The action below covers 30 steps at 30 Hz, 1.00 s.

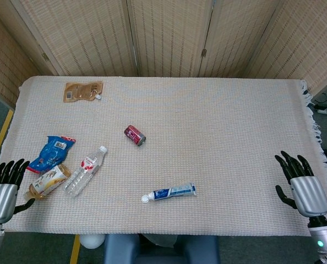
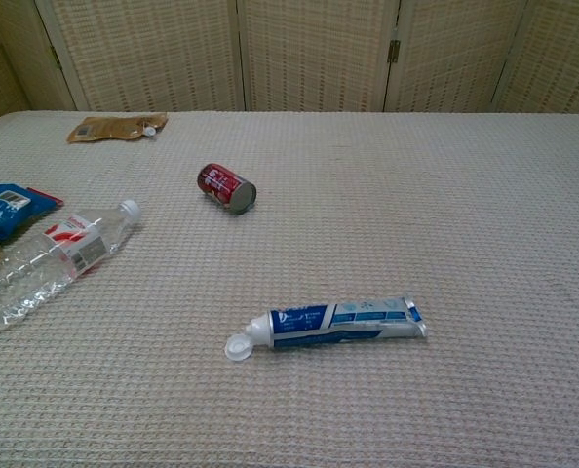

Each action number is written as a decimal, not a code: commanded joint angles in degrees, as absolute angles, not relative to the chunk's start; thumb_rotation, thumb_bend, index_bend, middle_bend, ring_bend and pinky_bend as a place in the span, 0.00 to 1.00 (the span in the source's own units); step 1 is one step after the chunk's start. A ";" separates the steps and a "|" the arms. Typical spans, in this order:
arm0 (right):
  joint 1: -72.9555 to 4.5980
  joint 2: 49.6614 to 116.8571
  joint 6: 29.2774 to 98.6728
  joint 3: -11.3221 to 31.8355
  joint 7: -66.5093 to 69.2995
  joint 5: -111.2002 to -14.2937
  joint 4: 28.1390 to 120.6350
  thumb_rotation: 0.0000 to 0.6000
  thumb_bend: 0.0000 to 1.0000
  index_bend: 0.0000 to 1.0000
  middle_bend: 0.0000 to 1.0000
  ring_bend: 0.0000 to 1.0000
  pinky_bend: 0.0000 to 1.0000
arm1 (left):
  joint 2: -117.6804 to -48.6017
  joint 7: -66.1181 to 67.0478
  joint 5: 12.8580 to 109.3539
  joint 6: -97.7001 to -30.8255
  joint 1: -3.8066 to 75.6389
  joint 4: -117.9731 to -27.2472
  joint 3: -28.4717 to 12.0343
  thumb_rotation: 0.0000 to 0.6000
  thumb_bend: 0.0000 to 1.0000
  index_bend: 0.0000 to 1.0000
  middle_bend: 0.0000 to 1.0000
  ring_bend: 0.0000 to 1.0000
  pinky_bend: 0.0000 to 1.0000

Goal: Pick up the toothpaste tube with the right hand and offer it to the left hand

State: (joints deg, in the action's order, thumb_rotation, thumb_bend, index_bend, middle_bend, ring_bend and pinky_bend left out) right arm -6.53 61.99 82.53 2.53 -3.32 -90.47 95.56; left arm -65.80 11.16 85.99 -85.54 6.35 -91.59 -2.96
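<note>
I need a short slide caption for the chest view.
Toothpaste tube lying cap-open on the woven tablecloth, no hand in frame.

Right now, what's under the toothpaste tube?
Only the woven tablecloth. The toothpaste tube lies flat on it, its flip cap open and resting on the cloth too. Nothing shows from beneath it; the strip directly under the tube is covered.
</note>
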 commanded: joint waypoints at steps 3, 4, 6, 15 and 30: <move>-10.53 62.00 77.49 1.93 -3.19 -93.59 98.25 1.00 0.46 0.00 0.08 0.13 0.07 | -65.98 11.14 86.32 -85.37 6.37 -91.56 -2.62 1.00 0.18 0.04 0.09 0.05 0.00; -11.36 62.10 76.55 2.02 -3.41 -93.98 98.72 1.00 0.46 0.00 0.08 0.13 0.07 | -65.99 11.16 86.32 -85.32 6.37 -91.62 -2.57 1.00 0.18 0.04 0.09 0.05 0.00; -13.43 62.67 74.10 2.27 -4.44 -94.81 100.01 1.00 0.46 0.00 0.08 0.13 0.08 | -65.99 11.23 86.41 -85.40 6.35 -91.78 -2.55 1.00 0.18 0.04 0.09 0.05 0.00; -24.10 69.85 58.61 3.68 -10.69 -93.16 104.35 1.00 0.46 0.00 0.10 0.16 0.10 | -65.80 11.68 87.09 -85.71 6.24 -92.57 -2.18 1.00 0.18 0.04 0.09 0.05 0.00; -34.36 87.24 47.16 6.66 -22.47 -80.70 97.10 1.00 0.46 0.15 0.24 0.28 0.23 | -65.34 10.81 86.65 -86.12 5.52 -92.36 -1.93 1.00 0.18 0.04 0.09 0.05 0.00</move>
